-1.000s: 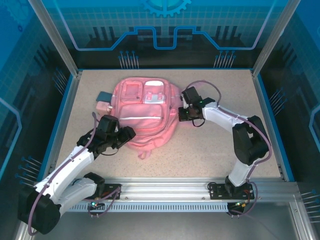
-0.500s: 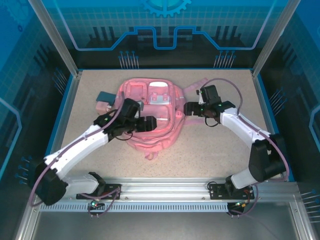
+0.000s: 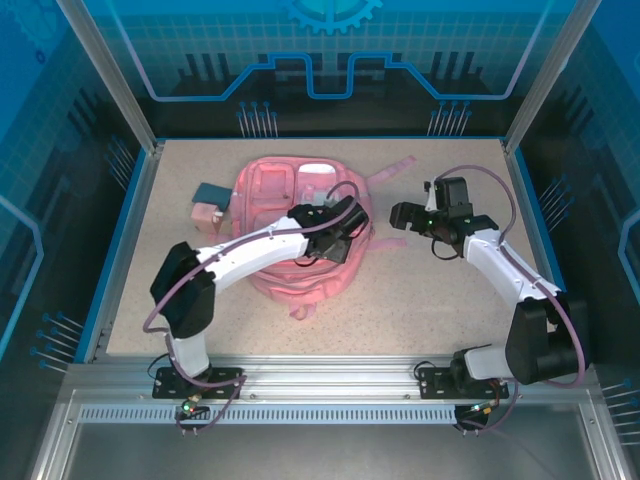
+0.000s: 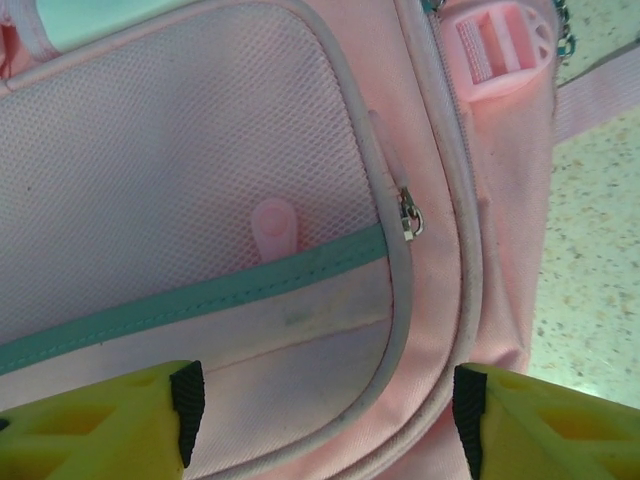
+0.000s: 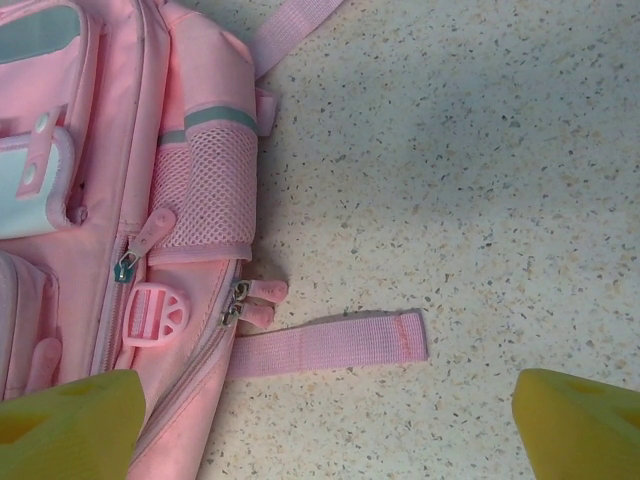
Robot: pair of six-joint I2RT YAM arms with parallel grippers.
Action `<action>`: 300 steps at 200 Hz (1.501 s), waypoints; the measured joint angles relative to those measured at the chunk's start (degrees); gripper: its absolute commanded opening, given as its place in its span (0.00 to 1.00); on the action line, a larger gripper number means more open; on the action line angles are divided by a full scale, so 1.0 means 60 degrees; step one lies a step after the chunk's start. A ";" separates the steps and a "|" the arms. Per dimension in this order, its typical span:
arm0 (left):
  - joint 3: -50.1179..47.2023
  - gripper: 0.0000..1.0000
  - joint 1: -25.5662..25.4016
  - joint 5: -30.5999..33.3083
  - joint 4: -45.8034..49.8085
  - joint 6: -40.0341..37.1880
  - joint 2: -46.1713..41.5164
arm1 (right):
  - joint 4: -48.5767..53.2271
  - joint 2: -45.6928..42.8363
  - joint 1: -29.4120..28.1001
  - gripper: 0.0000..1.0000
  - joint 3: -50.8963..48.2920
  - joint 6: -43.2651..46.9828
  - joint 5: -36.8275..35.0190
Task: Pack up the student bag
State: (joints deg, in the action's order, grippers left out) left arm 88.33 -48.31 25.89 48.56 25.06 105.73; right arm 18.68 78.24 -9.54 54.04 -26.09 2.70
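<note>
On surface (image 3: 440, 300) centre, student bag (image 3: 300, 280) lies flat; left pincer (image 4: 320, 400) spread above mesh pocket (image 4: 180, 150). Prob. next: pinch zip pull (image 4: 409, 218) squarely; right pincer (image 5: 330, 400), also spread, shd steady bag.

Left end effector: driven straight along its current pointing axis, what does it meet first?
Likely the front mesh pocket of the student bag, near the pink zip pull; the open left end effector points squarely at it. Gap to fabric unclear.
</note>
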 measured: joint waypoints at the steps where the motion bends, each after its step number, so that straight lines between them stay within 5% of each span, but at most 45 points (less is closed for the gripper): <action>1: 0.0015 0.68 0.0000 0.0018 0.0018 0.0000 0.0022 | 0.0000 0.0000 0.0004 0.95 -0.0004 0.0000 0.0011; 69: 0.0852 0.68 -0.0120 0.0783 0.0933 0.0000 0.1348 | -0.0124 0.0117 0.0164 0.94 -0.0015 -0.0222 0.0543; 102: 0.0987 0.36 -0.0226 0.1064 0.1045 0.0051 0.1606 | -0.0127 0.0135 0.0164 0.93 -0.0018 -0.0222 0.0688; 147: 0.0226 0.09 -0.0288 0.1220 0.0335 -0.0379 0.0900 | -0.0386 0.0262 0.0160 0.89 -0.0084 -0.0215 0.1424; 202: -0.1716 0.05 -0.0098 0.0160 -0.1071 -0.1537 -0.1530 | -0.0637 0.1067 -0.0477 0.82 0.0295 0.0131 0.2973; 300: -0.2652 0.05 -0.0044 -0.0182 -0.1825 -0.1927 -0.2849 | -0.0878 0.3781 -0.1341 0.83 0.2189 0.0936 0.5096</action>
State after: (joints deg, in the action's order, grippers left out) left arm 72.42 -48.58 24.80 37.60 13.50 88.64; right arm 13.41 100.92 -17.58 67.18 -20.47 33.28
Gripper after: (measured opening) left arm 0.086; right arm 0.829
